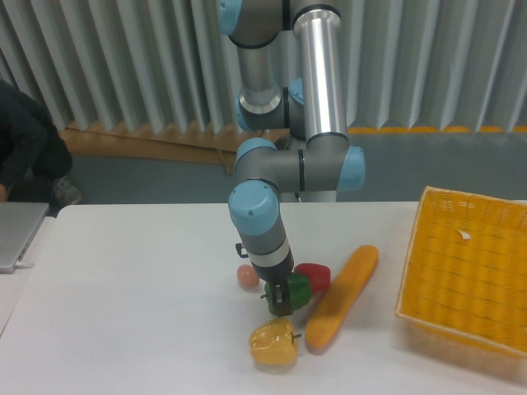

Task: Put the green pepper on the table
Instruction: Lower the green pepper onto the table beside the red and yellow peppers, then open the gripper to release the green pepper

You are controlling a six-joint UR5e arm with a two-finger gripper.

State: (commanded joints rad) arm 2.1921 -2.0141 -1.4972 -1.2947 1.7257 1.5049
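Insp: Gripper status?

Me: My gripper [284,301] points straight down, dark fingers clamped on the green pepper [290,292]. Pepper sits low over the table [123,280], centre front; can't tell if it touches the surface.

Insp: Pepper shape, orientation?

Me: Small, blocky, glossy dark green. Fingers cover part of it, so long axis and stem direction can't be read.

Insp: Surroundings?

Me: Red pepper [315,276] just behind-right, glossy, touching or nearly so. Small pinkish round item [247,276] to the left. Yellow pepper [274,343] below, lobed, shiny, w/ stem. Long orange baguette-like item [342,296] lies diagonally on the right. Yellow woven basket [466,271] at far right, tilted. Tabletop white, matte, smooth.
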